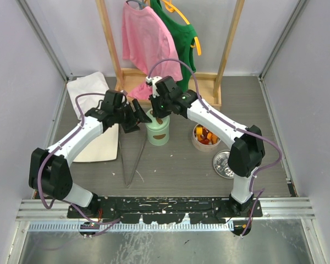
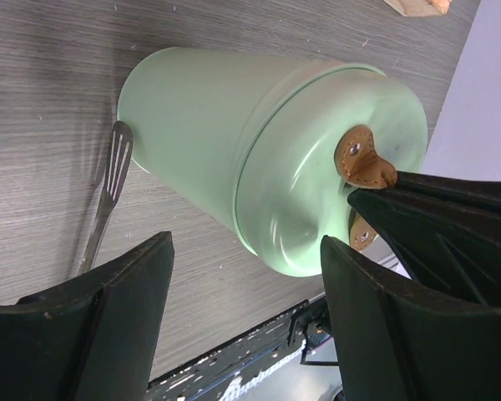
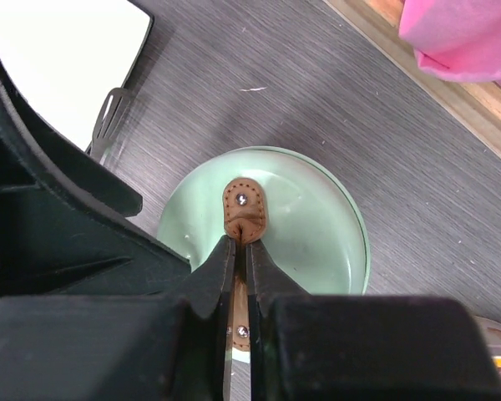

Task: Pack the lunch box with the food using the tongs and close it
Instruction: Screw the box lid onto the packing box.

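Lunch box [image 1: 158,135]: pale green canister, upright in the middle of the worktop [image 1: 176,170], its lid [image 3: 309,225] seated on top
Food [image 1: 207,135]: none packed as far as I can see; the orange and red pieces sit in a bowl [image 1: 197,144] to the right of the box, apart from it
Tongs [image 2: 115,171]: lying flat on the worktop just left of the box, in neither gripper
Right gripper [image 3: 240,244]: above the lid, jaws pressed together on the brown lid strap [image 3: 244,209]
Left gripper [image 2: 246,251]: at lid height beside the box, jaws spread with the box wall between them; contact cannot be told
Step in hand: judged to be taking the lid off while the left arm braces the box
Outstanding: lid off, tongs picked up, food moved across, box closed
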`<act>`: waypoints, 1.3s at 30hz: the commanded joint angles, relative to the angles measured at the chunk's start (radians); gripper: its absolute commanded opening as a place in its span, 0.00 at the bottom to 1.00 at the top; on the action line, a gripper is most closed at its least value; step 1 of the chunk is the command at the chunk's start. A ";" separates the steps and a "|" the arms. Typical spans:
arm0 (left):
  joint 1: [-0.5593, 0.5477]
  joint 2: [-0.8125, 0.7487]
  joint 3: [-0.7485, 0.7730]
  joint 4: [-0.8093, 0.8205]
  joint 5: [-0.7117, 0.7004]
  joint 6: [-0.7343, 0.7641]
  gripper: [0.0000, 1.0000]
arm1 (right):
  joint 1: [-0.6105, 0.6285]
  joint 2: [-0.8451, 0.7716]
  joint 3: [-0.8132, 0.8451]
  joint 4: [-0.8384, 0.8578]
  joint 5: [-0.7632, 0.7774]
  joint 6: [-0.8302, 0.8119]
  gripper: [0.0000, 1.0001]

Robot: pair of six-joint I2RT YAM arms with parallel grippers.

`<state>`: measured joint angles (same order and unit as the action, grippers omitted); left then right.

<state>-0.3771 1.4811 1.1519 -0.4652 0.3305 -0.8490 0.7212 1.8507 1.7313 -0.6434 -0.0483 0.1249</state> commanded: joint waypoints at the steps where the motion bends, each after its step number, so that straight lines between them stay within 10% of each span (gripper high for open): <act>1: 0.006 -0.014 0.043 0.051 0.027 0.003 0.72 | -0.024 -0.018 -0.027 0.038 -0.008 0.053 0.12; 17: 0.006 0.012 0.089 0.038 0.021 0.018 0.73 | -0.023 -0.238 -0.133 0.170 0.010 0.124 0.64; 28: 0.018 0.065 0.148 -0.003 -0.006 0.071 0.72 | -0.054 -0.486 -0.521 0.408 0.122 0.446 0.64; 39: 0.041 0.180 0.277 -0.037 0.087 0.165 0.67 | -0.223 -0.484 -0.748 0.721 -0.150 0.741 0.63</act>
<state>-0.3439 1.6287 1.3533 -0.4908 0.3538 -0.7456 0.5034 1.3537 0.9657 -0.1135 -0.1120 0.7483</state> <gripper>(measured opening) 0.683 0.629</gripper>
